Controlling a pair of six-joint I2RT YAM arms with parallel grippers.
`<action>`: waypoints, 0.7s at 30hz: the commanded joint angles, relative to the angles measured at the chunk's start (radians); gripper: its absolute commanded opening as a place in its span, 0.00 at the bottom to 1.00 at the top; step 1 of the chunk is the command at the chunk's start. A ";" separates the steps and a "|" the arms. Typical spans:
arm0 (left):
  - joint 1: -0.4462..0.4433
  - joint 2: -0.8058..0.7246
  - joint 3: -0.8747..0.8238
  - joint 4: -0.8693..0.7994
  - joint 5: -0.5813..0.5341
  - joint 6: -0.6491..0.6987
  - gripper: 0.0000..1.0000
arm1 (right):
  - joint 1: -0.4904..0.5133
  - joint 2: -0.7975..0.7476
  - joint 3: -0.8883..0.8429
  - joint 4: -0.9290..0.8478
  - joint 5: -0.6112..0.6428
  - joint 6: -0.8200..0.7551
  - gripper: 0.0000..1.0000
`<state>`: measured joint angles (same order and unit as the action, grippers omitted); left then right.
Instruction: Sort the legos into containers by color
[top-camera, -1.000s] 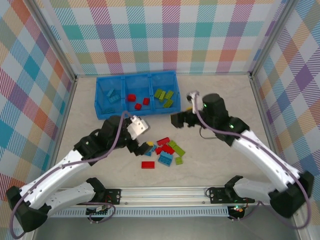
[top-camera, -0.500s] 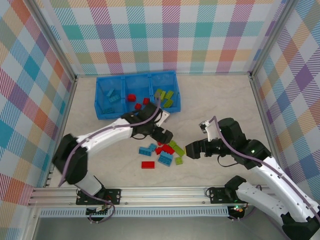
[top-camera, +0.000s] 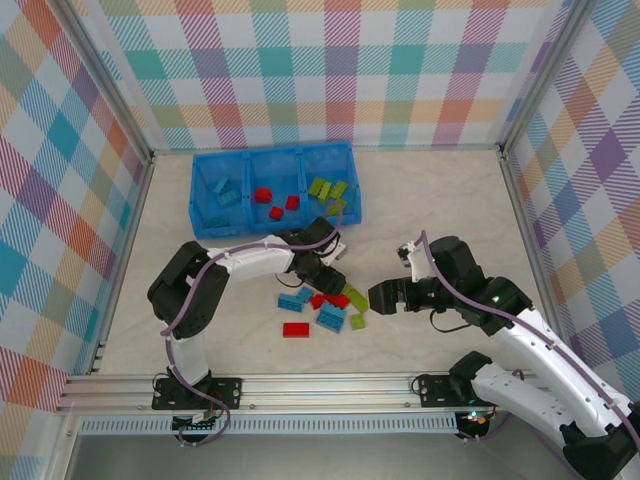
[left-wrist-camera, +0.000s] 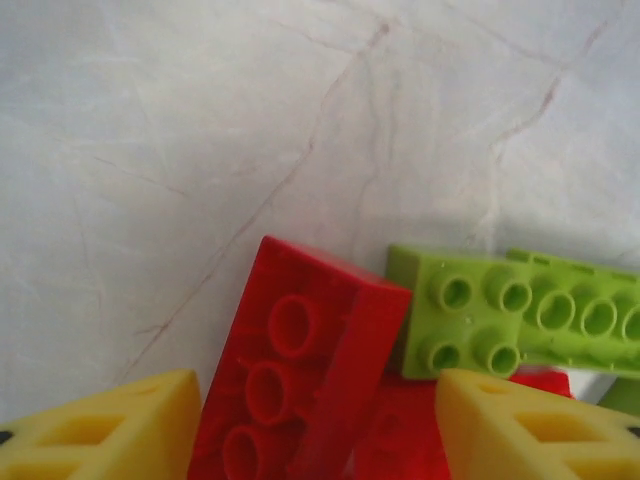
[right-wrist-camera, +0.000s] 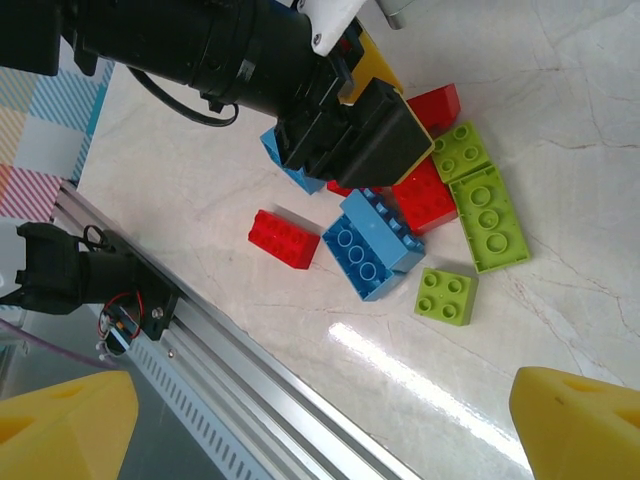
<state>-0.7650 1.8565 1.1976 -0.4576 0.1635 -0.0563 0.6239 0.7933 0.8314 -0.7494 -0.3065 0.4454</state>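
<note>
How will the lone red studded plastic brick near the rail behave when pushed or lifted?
The red studded plastic brick looks rigid, so it probably keeps its shape when gripped. Lying flat on the glossy pale marbled table, it would likely slide, not roll or tip. Small and plastic, it is probably light.

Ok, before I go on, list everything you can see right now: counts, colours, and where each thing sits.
Tray: one, bright blue, three compartments, far left-centre of the table.
Tray blue bricks: at least two, light blue, left compartment.
Tray red bricks: three, red, middle compartment.
Tray green bricks: at least three, lime, right compartment.
Loose red bricks: about three, red, mid-table pile; one lies slightly apart.
Loose blue bricks: at least two, light blue, same pile.
Loose green bricks: three, lime, pile's right side.
Table: one, pale marbled.
Left arm: jaws open either side of a red brick.
Right arm: jaws open, right of the pile.
</note>
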 joint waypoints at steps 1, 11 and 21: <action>-0.009 0.042 -0.004 0.024 -0.030 -0.014 0.54 | 0.003 -0.006 -0.005 0.019 0.013 0.030 0.96; -0.009 -0.012 -0.045 0.057 -0.107 -0.019 0.33 | 0.003 -0.017 0.014 0.013 0.020 0.059 0.95; 0.009 -0.317 -0.028 0.070 -0.281 -0.004 0.25 | 0.003 -0.016 0.034 0.035 0.015 0.079 0.95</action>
<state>-0.7635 1.6428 1.1332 -0.3969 -0.0128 -0.0704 0.6239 0.7883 0.8330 -0.7410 -0.2955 0.5091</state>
